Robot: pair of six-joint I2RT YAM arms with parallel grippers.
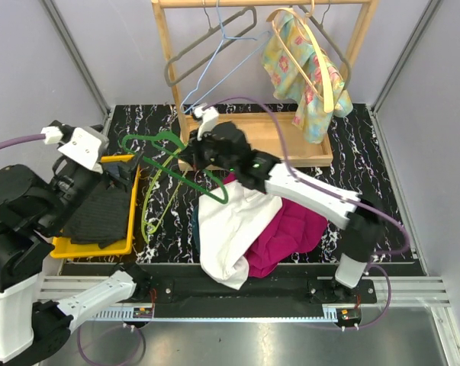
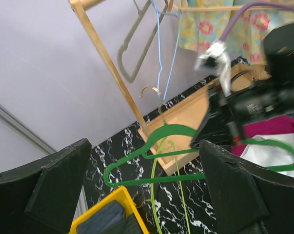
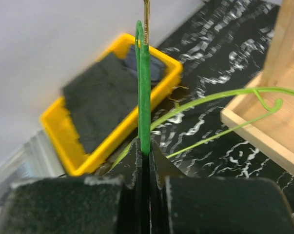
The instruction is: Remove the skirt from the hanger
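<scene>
**Right hand pinching the green hanger, skirt heaped on the tabletop**

The markings on the strip along the front rail (image 1: 237,314) are too small for me to read.

From my right wrist view, the lower part of the green hanger (image 3: 145,87) disappears between the fingers, so I see only its edge and the brass hook above. From overhead, my right forearm crosses the skirt (image 1: 230,229) and hides part of it. The skirt lies bunched on the black marbled tabletop (image 1: 382,175), white folds beside magenta ones (image 1: 291,232). I cannot tell whether those are one garment or two. The hanger's far end meets the white edge, and I cannot tell whether it is caught there.

My right hand (image 3: 145,148) is closed tight on the green hanger, holding it above the tabletop. My left hand (image 2: 144,165) is spread wide and holds nothing. It hangs over the yellow tray (image 1: 92,248), which carries a dark cloth (image 1: 100,213). A thin lime hanger (image 1: 149,206) lies beside the tray, in front of the wooden rack (image 1: 165,53).
</scene>
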